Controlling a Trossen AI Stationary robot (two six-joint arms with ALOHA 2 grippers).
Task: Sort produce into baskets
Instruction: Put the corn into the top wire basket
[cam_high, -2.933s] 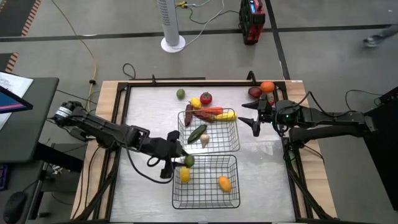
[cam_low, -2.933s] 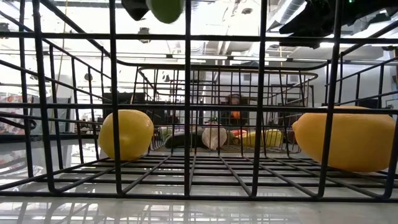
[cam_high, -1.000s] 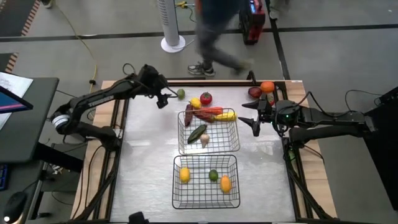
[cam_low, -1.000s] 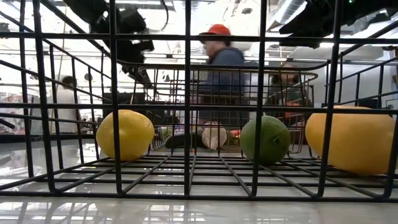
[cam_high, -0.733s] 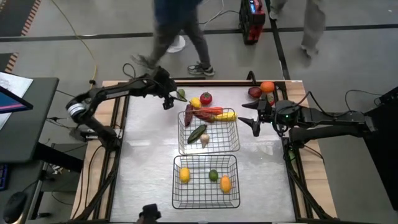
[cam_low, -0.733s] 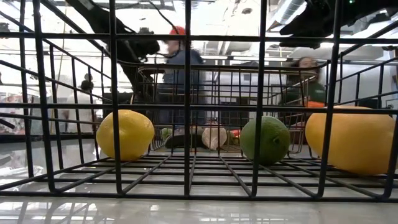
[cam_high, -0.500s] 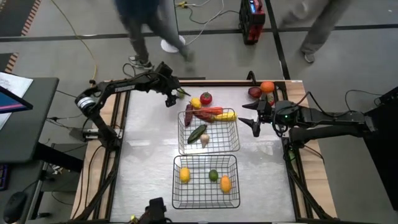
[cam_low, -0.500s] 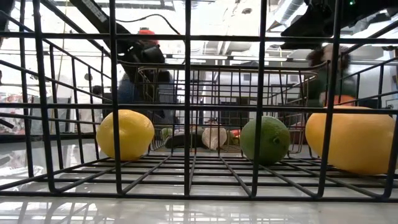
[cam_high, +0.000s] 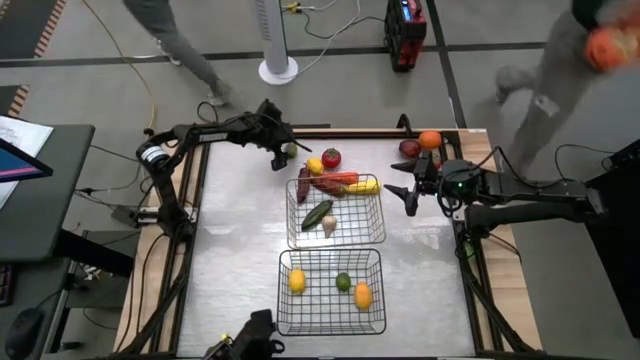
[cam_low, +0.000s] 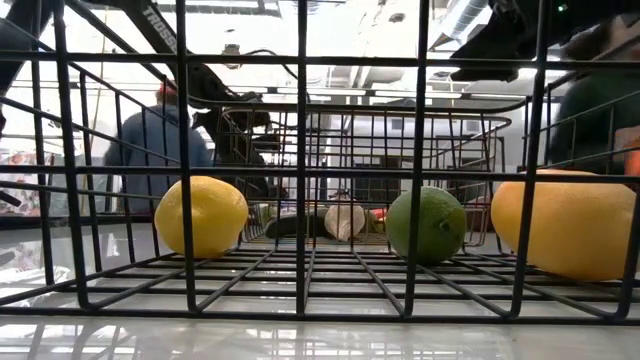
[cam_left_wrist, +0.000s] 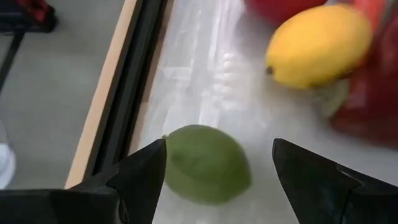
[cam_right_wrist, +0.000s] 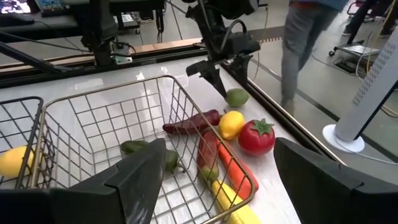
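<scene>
Currently we have the left gripper (cam_high: 283, 153) at the far-left corner of the table, its fingers spread wide and empty, poised over a loose lime (cam_left_wrist: 207, 163) that lies on the tabletop just beside the table's edge. Next to that lime, also outside any basket, sit a lemon (cam_high: 314, 165) and a tomato (cam_high: 331, 157). Moving on to the middle, the far basket (cam_high: 377, 230) holds vegetables: an eggplant (cam_high: 303, 185), a red pepper (cam_high: 336, 181), corn (cam_high: 362, 186), a cucumber (cam_high: 317, 214) and garlic (cam_high: 329, 226). The near basket (cam_high: 379, 300) holds fruit: a yellow lemon (cam_low: 201, 216), a second lime (cam_low: 427, 225) and one more yellow piece (cam_low: 562, 222). On the right, our right gripper (cam_high: 409, 189) waits beside the far basket, fingers apart with nothing between them, and an apple (cam_high: 409, 148) and an orange (cam_high: 430, 139) rest at the far-right corner behind it. We judge the sorting a good half done, with about five pieces left on the table. We can read no labels on the produce or baskets.
</scene>
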